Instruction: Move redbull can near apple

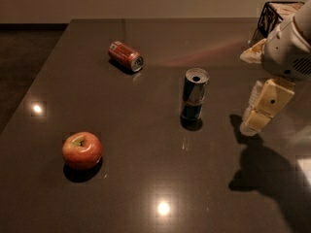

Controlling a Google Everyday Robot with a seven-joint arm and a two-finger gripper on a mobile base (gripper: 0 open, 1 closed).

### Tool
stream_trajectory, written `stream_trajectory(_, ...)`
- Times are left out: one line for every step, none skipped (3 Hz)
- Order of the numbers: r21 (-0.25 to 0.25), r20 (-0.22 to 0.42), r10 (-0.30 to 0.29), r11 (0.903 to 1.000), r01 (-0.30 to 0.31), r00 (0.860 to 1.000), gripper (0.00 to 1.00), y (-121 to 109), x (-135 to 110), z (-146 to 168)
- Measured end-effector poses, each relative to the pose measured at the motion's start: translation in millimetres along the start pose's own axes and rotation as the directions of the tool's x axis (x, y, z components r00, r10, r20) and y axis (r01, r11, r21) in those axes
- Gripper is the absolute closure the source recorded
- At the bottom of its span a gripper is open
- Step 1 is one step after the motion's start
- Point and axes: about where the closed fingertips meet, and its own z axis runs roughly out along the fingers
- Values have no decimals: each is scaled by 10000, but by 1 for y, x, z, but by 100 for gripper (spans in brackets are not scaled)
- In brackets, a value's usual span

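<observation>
The redbull can (194, 94) stands upright near the middle of the dark table, slim, blue and silver with an open silver top. The apple (82, 150) is round and red with a yellowish stem dimple and sits at the front left, well apart from the can. My gripper (261, 108) hangs at the right side, well above the table, to the right of the redbull can with a gap between them. It holds nothing that I can see.
An orange-red soda can (125, 56) lies on its side at the back left. A black wire basket (273, 14) with a bag stands at the back right corner. The table's left edge (48, 62) runs diagonally beside the floor.
</observation>
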Motion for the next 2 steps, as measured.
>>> stream_trajectory(-328,945,68,9995,-37,9955,0,0,-21,21)
stream_trajectory(-711,1911,145,9975,-9,9815,0,0,-51,39)
